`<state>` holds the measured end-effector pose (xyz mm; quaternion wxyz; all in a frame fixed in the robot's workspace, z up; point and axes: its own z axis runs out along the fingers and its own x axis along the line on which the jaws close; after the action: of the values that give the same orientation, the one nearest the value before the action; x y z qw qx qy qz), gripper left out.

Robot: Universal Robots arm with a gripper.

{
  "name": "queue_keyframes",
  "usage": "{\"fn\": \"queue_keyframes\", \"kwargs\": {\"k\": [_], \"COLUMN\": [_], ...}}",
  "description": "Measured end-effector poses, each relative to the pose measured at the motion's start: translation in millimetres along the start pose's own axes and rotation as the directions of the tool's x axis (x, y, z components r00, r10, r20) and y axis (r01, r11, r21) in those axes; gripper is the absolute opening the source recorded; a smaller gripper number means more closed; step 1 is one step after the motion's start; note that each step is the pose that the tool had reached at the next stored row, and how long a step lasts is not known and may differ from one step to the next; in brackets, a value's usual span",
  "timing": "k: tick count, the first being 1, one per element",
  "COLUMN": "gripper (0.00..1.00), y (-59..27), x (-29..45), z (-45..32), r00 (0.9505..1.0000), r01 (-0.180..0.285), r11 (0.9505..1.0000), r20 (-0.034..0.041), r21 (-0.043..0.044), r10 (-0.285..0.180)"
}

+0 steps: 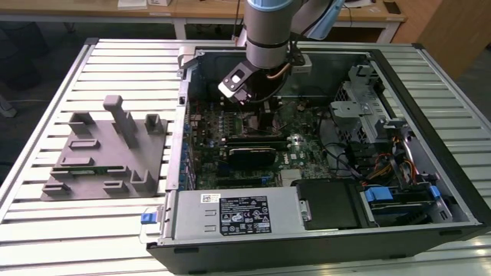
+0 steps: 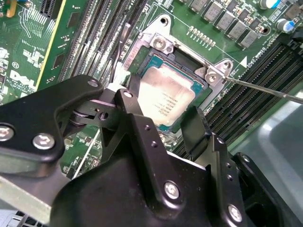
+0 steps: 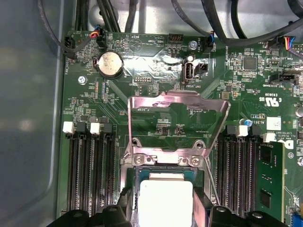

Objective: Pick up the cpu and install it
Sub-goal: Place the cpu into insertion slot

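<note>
The cpu (image 2: 170, 92), judged light, stiff and fragile underneath, is resting in the motherboard socket (image 2: 158, 42), below the open gripper.

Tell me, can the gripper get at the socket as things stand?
Likely yes: the load plate stands flipped open, leaving the socket uncovered, and the open gripper is right above it.

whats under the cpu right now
The silvery square cpu lies over the black-framed socket on the green motherboard. The socket's contacts are covered by the chip, so whether it is fully seated cannot be told.
</note>
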<state>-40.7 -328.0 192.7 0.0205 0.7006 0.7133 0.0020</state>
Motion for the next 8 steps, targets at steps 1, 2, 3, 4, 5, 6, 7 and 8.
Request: {"fn": "queue_keyframes", "kwargs": {"k": [1, 2, 3, 4, 5, 6, 7, 8], "gripper": [0.61, 0.61, 0.61, 0.61, 0.61, 0.61, 0.61, 0.61], "y": [0.0, 0.0, 0.0, 0.1, 0.1, 0.1, 0.1, 0.1], "x": [0.0, 0.0, -0.1, -0.1, -0.1, 0.0, 0.0, 0.0], "z": [-0.4, -0.9, -1.5, -2.0, -2.3, -2.3, -2.3, -2.3], "r00": [1.0, 1.0, 1.0, 1.0, 1.0, 1.0, 1.0, 1.0], "r01": [0.0, 0.0, 0.0, 0.0, 0.0, 0.0, 0.0, 0.0], "r11": [1.0, 1.0, 1.0, 1.0, 1.0, 1.0, 1.0, 1.0], "r20": [-0.0015, -0.0029, -0.0043, -0.0052, -0.0057, -0.0059, -0.0061, -0.0062], "r21": [-0.0001, -0.0001, -0.0001, -0.0002, -0.0002, -0.0003, -0.0004, -0.0004], "r10": [0.0, 0.0, 0.0, 0.0, 0.0, 0.0, 0.0, 0.0]}}
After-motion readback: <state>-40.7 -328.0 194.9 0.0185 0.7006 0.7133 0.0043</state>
